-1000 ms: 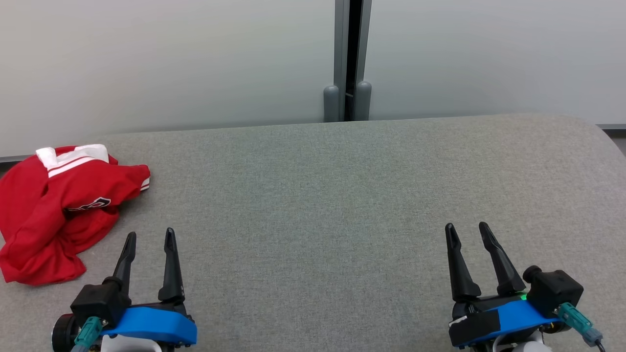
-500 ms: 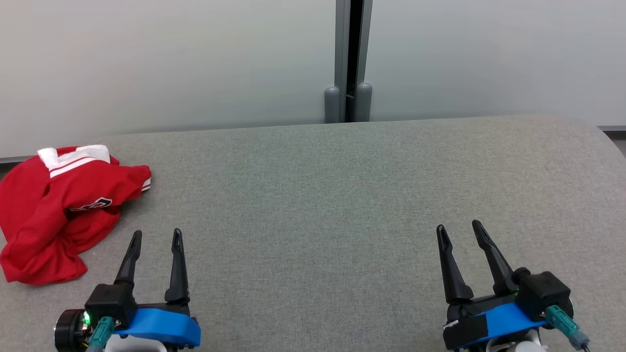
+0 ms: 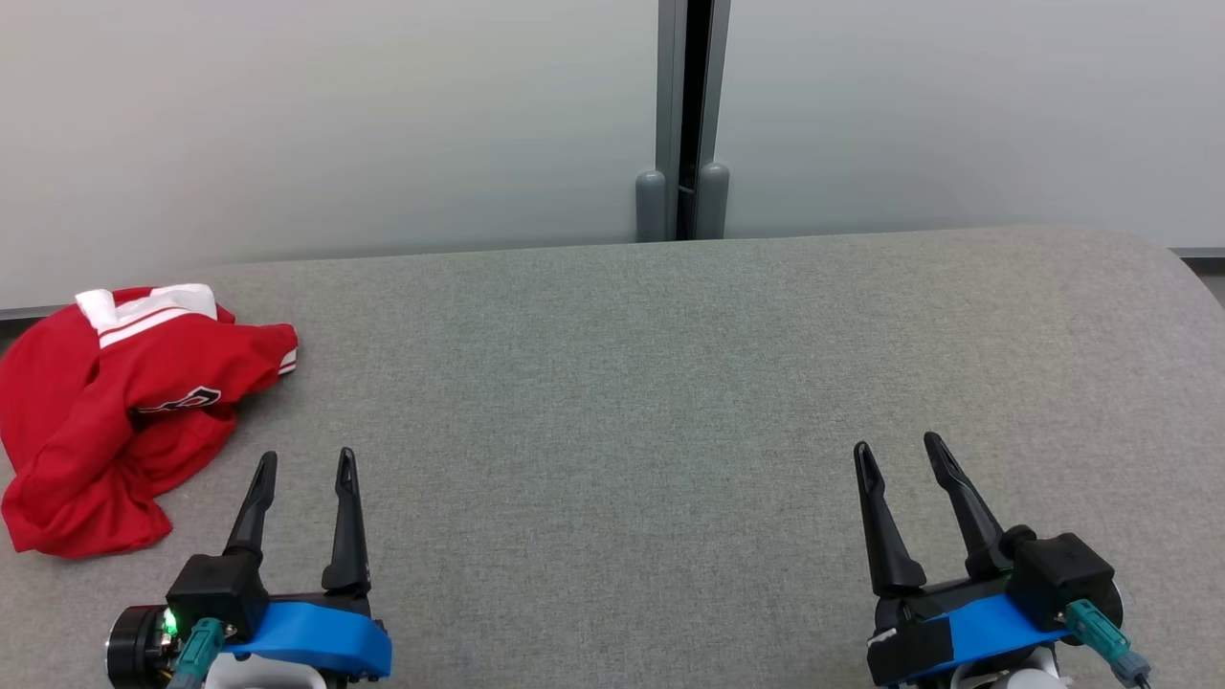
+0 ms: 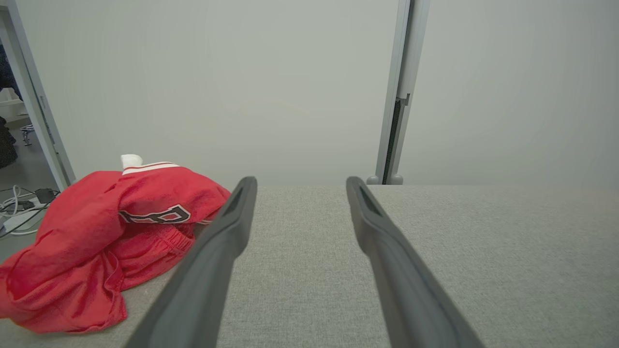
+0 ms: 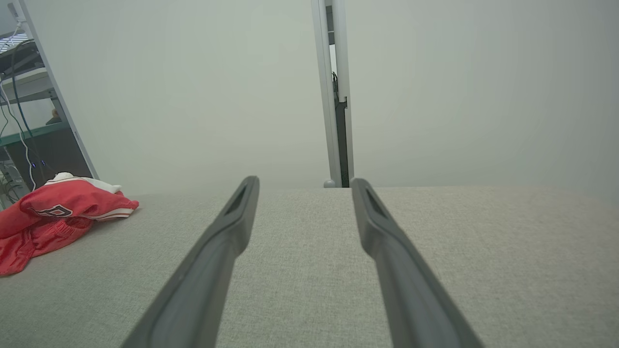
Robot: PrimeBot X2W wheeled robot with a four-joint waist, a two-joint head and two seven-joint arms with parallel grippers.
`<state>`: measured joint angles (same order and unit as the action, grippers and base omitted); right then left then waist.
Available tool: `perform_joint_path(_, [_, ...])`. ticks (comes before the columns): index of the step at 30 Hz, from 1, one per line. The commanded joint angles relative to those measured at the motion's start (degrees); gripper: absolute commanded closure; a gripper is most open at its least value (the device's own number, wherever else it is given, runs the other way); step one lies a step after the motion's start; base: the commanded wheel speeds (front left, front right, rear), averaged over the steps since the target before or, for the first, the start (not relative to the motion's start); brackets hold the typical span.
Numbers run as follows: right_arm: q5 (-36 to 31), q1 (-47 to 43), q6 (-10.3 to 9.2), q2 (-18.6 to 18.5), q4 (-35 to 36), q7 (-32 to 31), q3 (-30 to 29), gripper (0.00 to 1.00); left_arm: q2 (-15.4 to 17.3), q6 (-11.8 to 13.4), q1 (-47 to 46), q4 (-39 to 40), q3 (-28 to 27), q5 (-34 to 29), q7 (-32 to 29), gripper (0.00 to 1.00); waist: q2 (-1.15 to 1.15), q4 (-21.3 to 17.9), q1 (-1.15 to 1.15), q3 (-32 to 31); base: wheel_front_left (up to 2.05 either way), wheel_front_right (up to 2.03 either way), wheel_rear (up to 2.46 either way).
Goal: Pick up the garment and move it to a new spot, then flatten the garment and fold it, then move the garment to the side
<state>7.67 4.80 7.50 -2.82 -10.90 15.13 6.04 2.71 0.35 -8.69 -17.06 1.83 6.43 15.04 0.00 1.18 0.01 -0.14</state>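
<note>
Garment (image 3: 115, 411) (crumpled) sits at left edge of grey surface (image 3: 622, 383).

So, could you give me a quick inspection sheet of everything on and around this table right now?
Surface: grey fabric tabletop, flat and smooth.
Job's things: red garment with white trim, crumpled in a heap at the table's left end, untouched.
Clutter: nothing seen.
Grippers: left tool and right tool both open, holding nothing, over the near side.
Cables: loose leads on the floor beyond the garment.
Surroundings: pale wall panels with a grey post between them.
</note>
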Motion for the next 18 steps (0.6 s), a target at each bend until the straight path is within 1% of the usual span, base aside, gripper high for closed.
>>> perform_joint_path(1, [0.10, 0.54, -0.02, -0.11, -0.24, 0.03, -0.12, 0.00, 0.33, -0.09, -0.52, -0.19, -0.33, 0.04, 0.22, 0.00, 0.00, 0.04, -0.01, -0.03, 0.00, 0.00, 0.00])
perform_joint_path(13, [0.20, 0.10, -0.02, -0.11, 0.06, 0.04, -0.65, 0.00, 0.33, -0.30, -0.63, -0.20, -0.62, -0.35, 0.21, 0.00, 0.00, 1.17, -0.01, -0.09, 0.00, 0.00, 0.00])
perform_joint_path(18, [0.29, 0.10, -0.02, -0.09, 0.28, 0.03, -0.77, 0.00, 0.33, -0.50, -1.17, -0.33, -1.06, -0.72, 0.21, 0.00, 0.00, 3.30, -0.01, 0.35, 0.00, 0.00, 0.00])
